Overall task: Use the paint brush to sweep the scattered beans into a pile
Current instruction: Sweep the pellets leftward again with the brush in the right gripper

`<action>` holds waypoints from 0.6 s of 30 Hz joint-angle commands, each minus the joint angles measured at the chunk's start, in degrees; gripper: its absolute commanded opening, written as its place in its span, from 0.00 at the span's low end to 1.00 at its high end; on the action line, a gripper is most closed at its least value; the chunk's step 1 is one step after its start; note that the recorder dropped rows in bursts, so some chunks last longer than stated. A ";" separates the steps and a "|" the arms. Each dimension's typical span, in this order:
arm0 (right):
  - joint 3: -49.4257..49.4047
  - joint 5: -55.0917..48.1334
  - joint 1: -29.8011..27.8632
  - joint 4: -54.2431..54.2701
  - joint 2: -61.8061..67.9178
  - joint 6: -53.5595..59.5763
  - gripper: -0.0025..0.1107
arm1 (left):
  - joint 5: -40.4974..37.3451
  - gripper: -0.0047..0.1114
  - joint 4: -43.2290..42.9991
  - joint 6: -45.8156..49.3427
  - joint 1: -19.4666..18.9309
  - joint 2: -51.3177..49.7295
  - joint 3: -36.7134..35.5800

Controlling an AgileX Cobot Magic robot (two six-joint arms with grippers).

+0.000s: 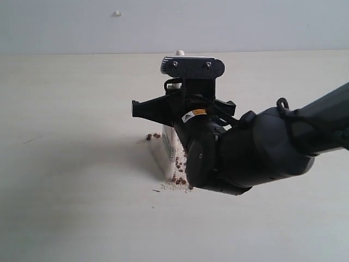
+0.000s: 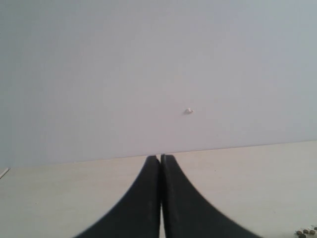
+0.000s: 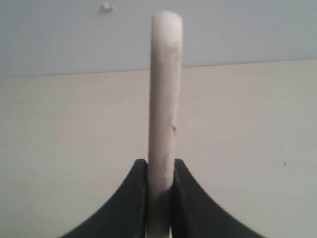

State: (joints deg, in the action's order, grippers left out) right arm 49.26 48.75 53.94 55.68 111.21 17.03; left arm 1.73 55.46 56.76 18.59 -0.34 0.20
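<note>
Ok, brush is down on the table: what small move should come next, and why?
Probably reposition the paint brush, clamped in the right gripper, behind the few stray beans and draw them toward the main pile, since they lie apart from it.

The paint brush (image 3: 166,99) handle is pale, smooth wood (faintly smudged grey). The table (image 1: 65,191) looks matt and finely grained.
</note>
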 commanded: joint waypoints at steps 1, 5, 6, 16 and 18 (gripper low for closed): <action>-0.29 -2.48 -0.01 -3.03 -3.16 -0.72 0.02 | 0.03 0.04 0.32 0.08 -0.13 0.34 -0.20; -0.29 -5.13 -0.01 -9.17 -5.27 -7.51 0.02 | 0.03 0.04 0.32 0.08 -0.13 0.34 -0.20; -0.29 -5.44 -0.01 -10.64 -5.64 -9.28 0.02 | 0.03 0.04 0.32 0.08 -0.13 0.34 -0.20; 5.88 0.93 -0.01 -15.90 2.70 -20.11 0.02 | 0.03 0.04 0.32 0.27 -0.13 0.34 -0.20; 10.05 -0.31 -0.01 -15.64 5.90 -19.23 0.02 | 0.03 0.04 0.32 0.27 -0.13 0.34 -0.20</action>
State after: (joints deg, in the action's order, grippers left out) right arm 56.27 48.58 53.94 40.09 115.06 -2.87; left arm 1.73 55.46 56.76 18.59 -0.34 0.20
